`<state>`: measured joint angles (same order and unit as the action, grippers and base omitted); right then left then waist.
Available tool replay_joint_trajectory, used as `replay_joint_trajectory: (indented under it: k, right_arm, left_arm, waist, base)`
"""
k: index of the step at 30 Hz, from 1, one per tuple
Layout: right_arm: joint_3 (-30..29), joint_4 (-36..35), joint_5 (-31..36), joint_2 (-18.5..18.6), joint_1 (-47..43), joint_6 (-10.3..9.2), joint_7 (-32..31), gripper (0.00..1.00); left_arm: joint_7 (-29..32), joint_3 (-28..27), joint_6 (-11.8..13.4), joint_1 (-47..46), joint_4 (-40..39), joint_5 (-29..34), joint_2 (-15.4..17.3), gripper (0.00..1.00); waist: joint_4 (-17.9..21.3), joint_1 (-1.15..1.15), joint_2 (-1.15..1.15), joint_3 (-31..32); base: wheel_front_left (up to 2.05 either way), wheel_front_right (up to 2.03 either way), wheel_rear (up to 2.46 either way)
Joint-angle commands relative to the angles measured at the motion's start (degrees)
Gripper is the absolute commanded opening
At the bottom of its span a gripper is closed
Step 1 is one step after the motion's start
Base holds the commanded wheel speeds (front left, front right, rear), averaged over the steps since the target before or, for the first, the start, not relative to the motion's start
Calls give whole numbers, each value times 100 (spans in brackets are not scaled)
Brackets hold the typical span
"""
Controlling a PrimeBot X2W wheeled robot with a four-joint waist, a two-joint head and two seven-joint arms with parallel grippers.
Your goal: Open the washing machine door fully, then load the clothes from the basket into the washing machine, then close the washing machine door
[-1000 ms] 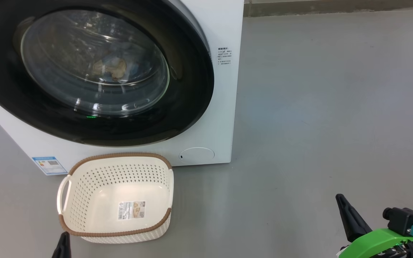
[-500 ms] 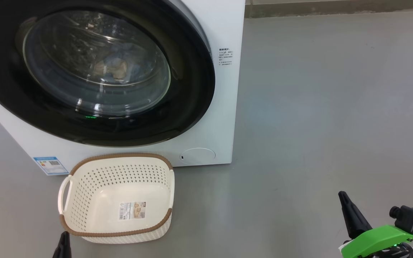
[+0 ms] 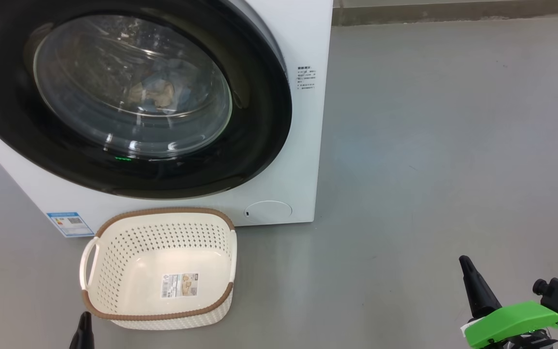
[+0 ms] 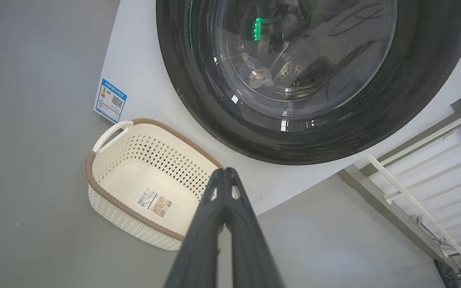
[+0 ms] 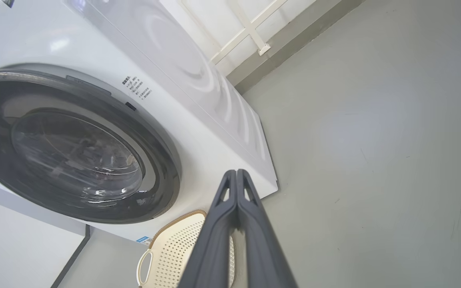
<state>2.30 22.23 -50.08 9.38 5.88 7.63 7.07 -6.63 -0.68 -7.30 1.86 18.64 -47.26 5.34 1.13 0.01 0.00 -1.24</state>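
The white washing machine (image 3: 303, 160) stands at the upper left, its glossy black washing machine door (image 3: 259, 145) lying flat against the front. Through the glass window the clothes (image 3: 155, 92) show inside the drum as light-blue and tan fabric. The cream basket (image 3: 114, 271) with a brown rim sits on the floor below the door, holding just a paper label (image 3: 179, 285). My left gripper (image 3: 84, 320) pokes up at the bottom edge beside the basket, shut with nothing in it (image 4: 225, 171). My right gripper (image 3: 464, 261) is low at the right, also shut and holding nothing (image 5: 236, 172).
Grey floor (image 3: 429, 145) stretches to the right of the machine. A blue energy sticker (image 3: 69, 223) and a round service flap (image 3: 268, 211) sit low on the machine's front. A white railing (image 4: 422, 180) runs beyond the machine in the left wrist view.
The right gripper has drifted slightly right and higher in the head view. The whole picture shifted a little, so the head camera moved. Door, basket and clothes are as before.
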Motion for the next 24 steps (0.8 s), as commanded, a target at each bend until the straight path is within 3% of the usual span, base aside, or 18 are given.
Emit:
replay_joint_trajectory:
  k: [1,24]
  right_arm:
    - [-46,-177,-139,43,101,-5,-36,0]
    - [-295,-367,-1337,-161,81,-8,-427,0]
  left_arm:
    - [30,-133,-8,-276,-160,-170,67,0]
    - [409,-268,-11,-432,-249,-1442,-26,0]
  waist:
    - [-2,-1,0,2]
    - [-35,-1,0,33]
  base:
    - [0,0,0]
    - [0,0,0]
